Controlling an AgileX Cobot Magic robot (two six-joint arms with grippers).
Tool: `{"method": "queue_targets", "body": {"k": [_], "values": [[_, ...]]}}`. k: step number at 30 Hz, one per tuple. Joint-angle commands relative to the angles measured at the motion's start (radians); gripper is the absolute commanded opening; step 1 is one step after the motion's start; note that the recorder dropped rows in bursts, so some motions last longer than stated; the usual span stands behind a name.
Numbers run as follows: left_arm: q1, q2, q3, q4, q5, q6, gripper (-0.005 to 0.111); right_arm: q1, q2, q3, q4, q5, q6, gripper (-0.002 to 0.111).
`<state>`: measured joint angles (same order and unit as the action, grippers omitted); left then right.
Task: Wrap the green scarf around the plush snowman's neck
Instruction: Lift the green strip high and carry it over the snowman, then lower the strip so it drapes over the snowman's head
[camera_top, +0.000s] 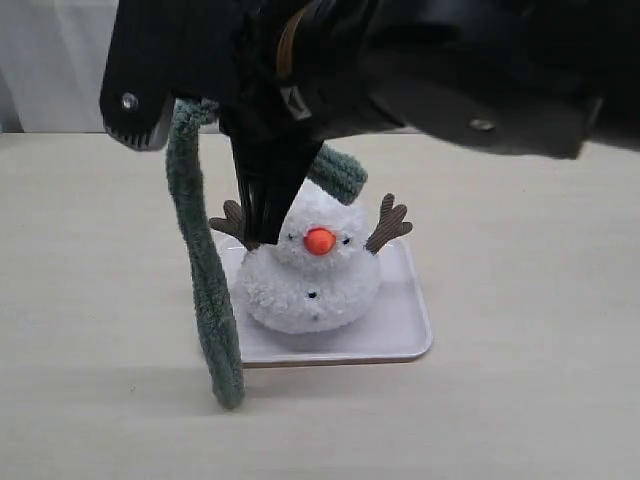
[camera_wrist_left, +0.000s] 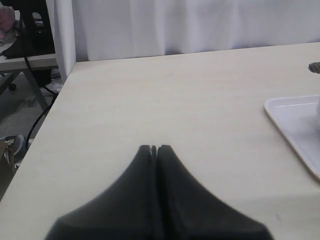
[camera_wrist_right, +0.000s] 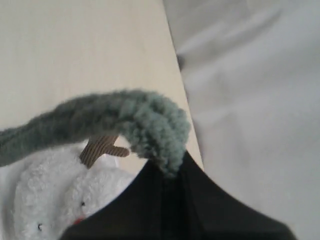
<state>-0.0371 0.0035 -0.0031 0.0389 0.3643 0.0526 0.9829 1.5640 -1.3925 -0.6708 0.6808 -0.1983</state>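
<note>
The plush snowman (camera_top: 310, 290) sits upright on a white tray (camera_top: 400, 340), facing the exterior camera. My right gripper (camera_top: 262, 232) is tilted, high above its head and the brown antler arm (camera_top: 230, 220). In the right wrist view this gripper (camera_wrist_right: 172, 172) is shut on a bunched fold of the green scarf (camera_wrist_right: 125, 117), just above the snowman (camera_wrist_right: 45, 190). One long part of the scarf (camera_top: 205, 280) hangs left of the tray down to the table. Another part (camera_top: 340, 172) shows in front of the top of the head. The front of the neck (camera_top: 292, 262) is bare white. My left gripper (camera_wrist_left: 154, 147) is shut on nothing.
The tray's corner (camera_wrist_left: 295, 120) lies to one side of my left gripper over the pale wooden table (camera_wrist_left: 165, 100). Past the table's edge (camera_wrist_left: 60, 95) stand dark cables and a frame. A white curtain (camera_wrist_left: 200, 25) hangs behind the table. The right arm's black body (camera_top: 420, 60) spans the exterior view's top.
</note>
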Motion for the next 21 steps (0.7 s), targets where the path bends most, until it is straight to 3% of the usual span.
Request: {"method": "queue_targets", "body": {"k": [1,12,21], "values": [[0.001,-0.004,0.003,0.001,-0.010,-0.004,0.000,-0.056,0.060,-0.003,-0.034,0.022,0.041,0.004],[0.001,-0.004,0.003,0.001,-0.010,-0.004,0.000,-0.239,0.103,-0.003,-0.043,-0.048,0.198,0.004],[0.001,-0.004,0.003,0.001,-0.010,-0.004,0.000,-0.224,0.103,-0.003,0.012,-0.207,0.213,0.004]]}}
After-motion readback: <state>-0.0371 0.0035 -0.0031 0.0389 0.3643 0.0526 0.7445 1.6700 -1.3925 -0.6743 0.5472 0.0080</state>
